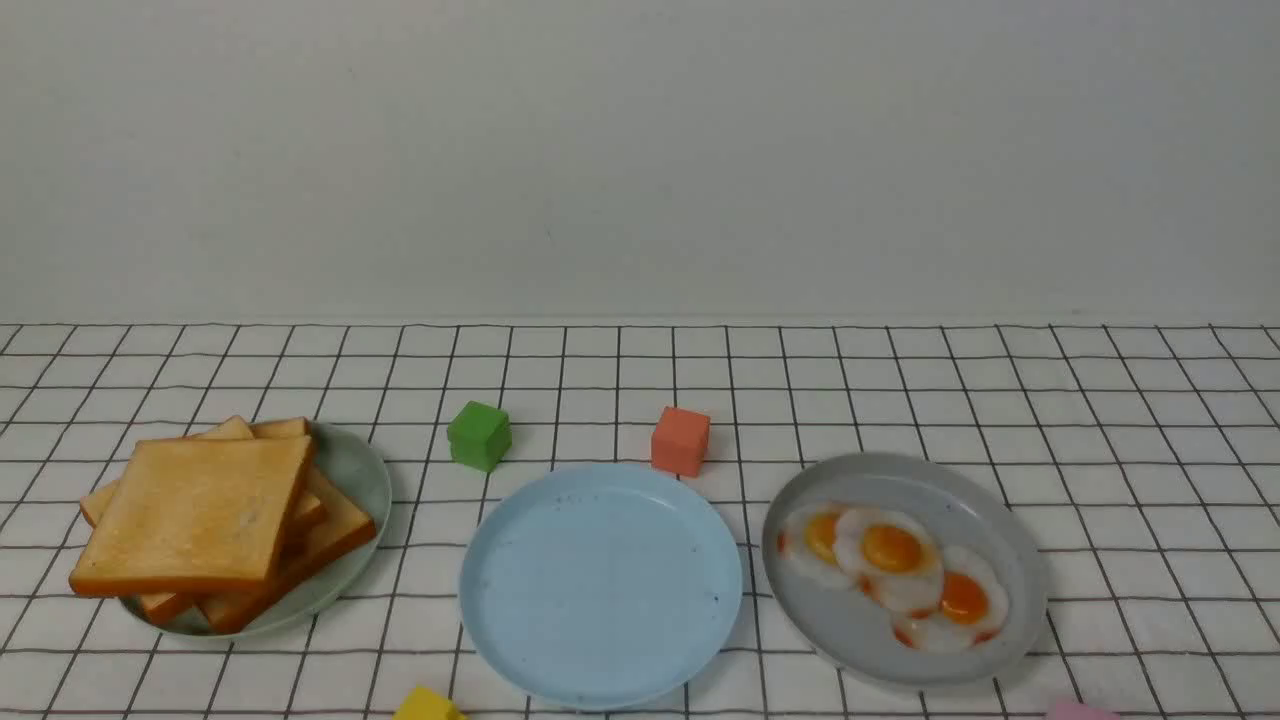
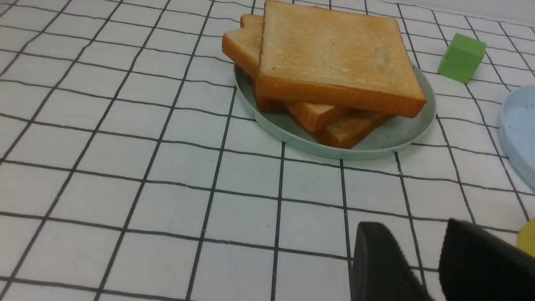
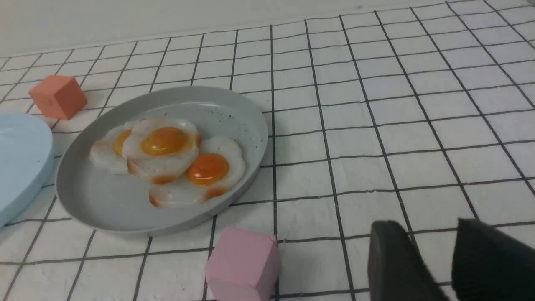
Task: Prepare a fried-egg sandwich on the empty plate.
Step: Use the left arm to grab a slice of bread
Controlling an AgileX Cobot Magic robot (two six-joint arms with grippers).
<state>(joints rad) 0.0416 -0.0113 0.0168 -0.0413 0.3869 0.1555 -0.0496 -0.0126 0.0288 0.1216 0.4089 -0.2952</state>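
Your left jaws [image 2: 418, 238] are parted and empty, nearer the square golden-brown toast stack [image 1: 190, 515], which lies ahead of them on the pale grey-green plate [image 1: 350, 590]. The round light-blue plate [image 1: 600, 590] sits bare between toast and white-and-orange fried eggs [image 1: 895, 565]; your right jaws [image 3: 432, 240], also parted and empty, are nearer those.

The left wrist view shows a pile of golden-brown toast slices [image 2: 334, 54] on a pale grey-green plate [image 2: 384, 148]. The top slice lies flat across the others, which poke out beneath it at different angles, and its darker crust reaches past the plate's rim at 1 corner. A green block [image 2: 462, 58] sits near the plate, apart from it. Part of a light-blue plate [image 2: 520, 129] and part of a yellow block [image 2: 527, 238] also show. The left gripper [image 2: 422, 238] has its 2 dark, blurred fingers apart, above the white table [image 2: 179, 217] with its black grid lines.
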